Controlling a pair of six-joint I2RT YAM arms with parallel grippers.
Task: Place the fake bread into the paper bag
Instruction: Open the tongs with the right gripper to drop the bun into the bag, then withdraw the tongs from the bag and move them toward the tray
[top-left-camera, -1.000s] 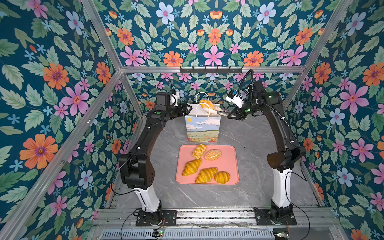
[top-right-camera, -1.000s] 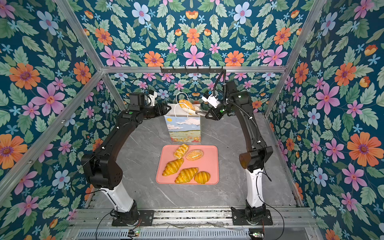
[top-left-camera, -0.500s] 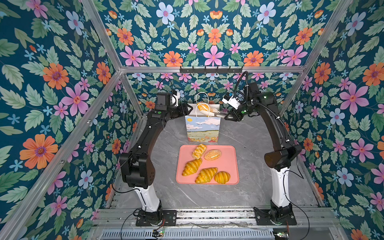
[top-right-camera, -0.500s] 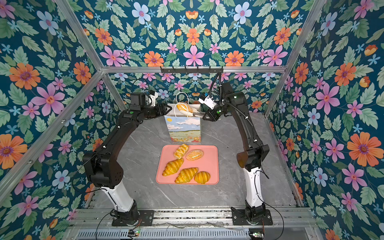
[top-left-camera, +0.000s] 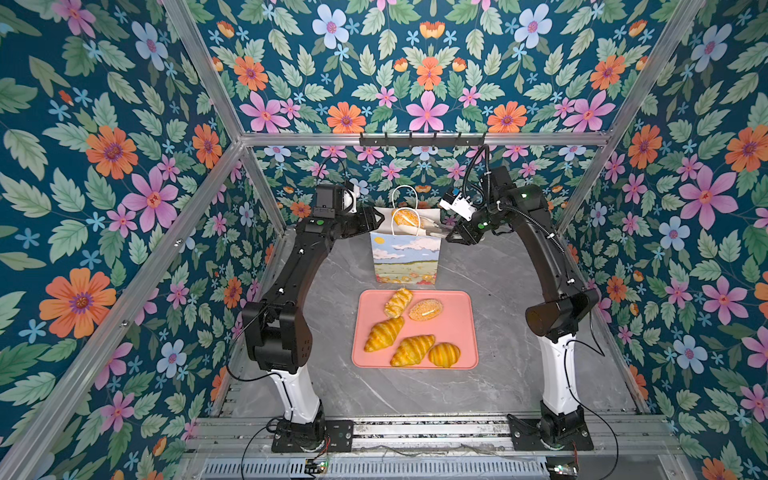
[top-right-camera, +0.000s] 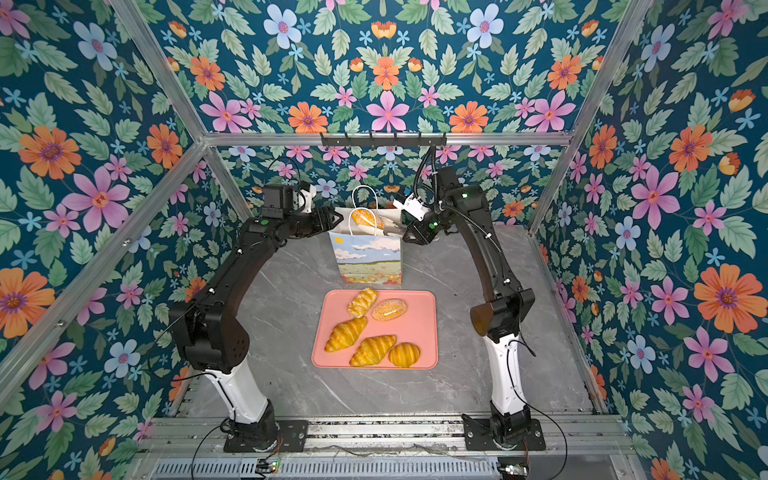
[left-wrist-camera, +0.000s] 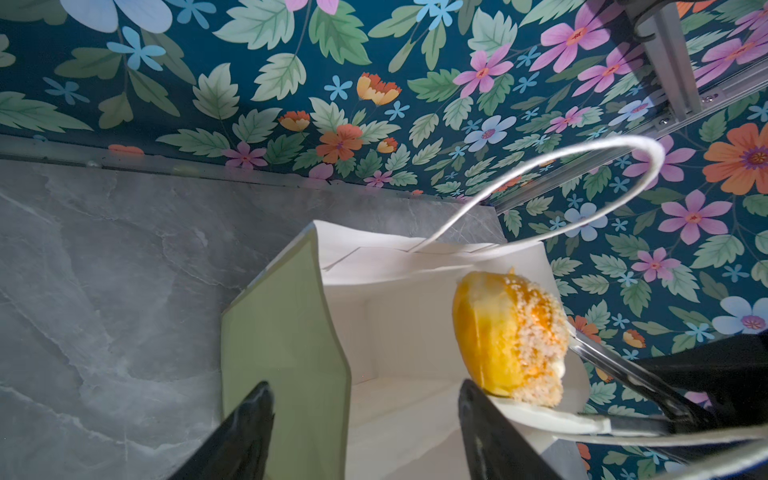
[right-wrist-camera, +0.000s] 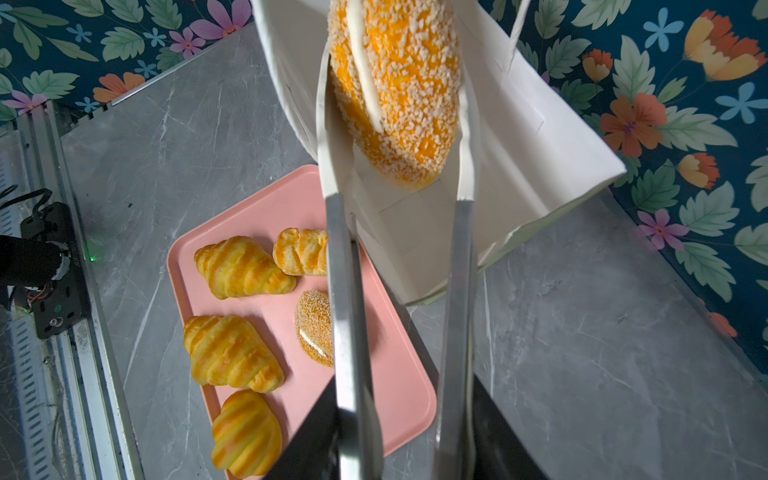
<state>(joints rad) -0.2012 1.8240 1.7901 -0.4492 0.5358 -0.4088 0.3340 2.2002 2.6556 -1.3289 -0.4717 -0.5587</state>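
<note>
Left jaws apart astride paper bag (left-wrist-camera: 282, 324) edge; right jaws clamp tongs (right-wrist-camera: 345, 291), speckled bun (right-wrist-camera: 399, 83) ahead over open mouth.

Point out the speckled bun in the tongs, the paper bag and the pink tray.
Bun (right-wrist-camera: 395, 83): right wrist view, on its crumbed top.
Bag (top-left-camera: 405, 257): in a top view, on its printed front.
Tray (top-left-camera: 457, 328): in a top view, on bare pink floor.

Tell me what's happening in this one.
The right gripper holds metal tongs, and the tongs carry a speckled bun at the open mouth of the paper bag. The left gripper straddles the bag's side wall with its jaws apart. Five more pastries lie on the pink tray in front of the bag.
</note>
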